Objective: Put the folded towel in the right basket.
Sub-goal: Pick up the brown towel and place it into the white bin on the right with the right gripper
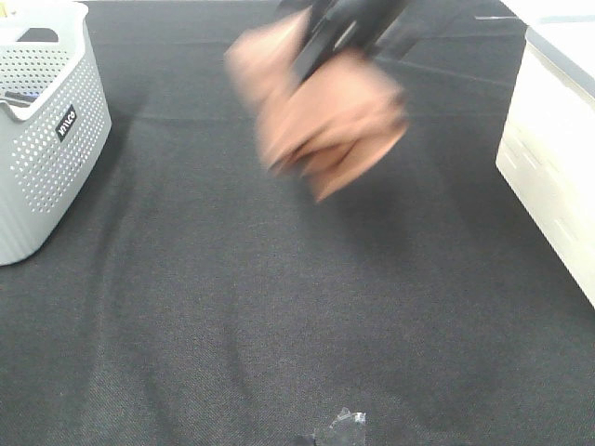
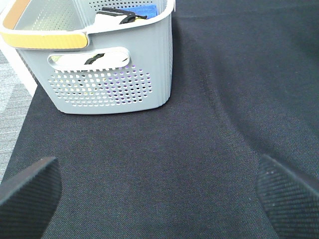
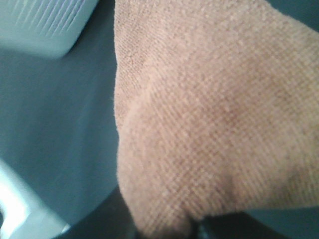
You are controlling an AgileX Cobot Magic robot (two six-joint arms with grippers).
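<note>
Right tool (image 1: 339, 32) clamped on towel (image 1: 325, 116). Towel hangs blurred above surface (image 1: 279, 307), toward back, well apart from right basket (image 1: 548, 158). Left tool (image 2: 159, 191) spread apart, empty.

Risks: loose fold flapping open, cloth slipping from grip, or edge snagging basket rim on drop.

Writing: black tag (image 1: 67, 123) on left basket (image 1: 46, 158), letters unreadable.

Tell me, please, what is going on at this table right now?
The right tool holds the tan towel in the air above the black table. The towel is blurred, so it is probably mid-swing. It is not yet in the white basket at the right edge. The left tool is open and empty, hanging over the table near the grey basket, which has a few items in it.
</note>
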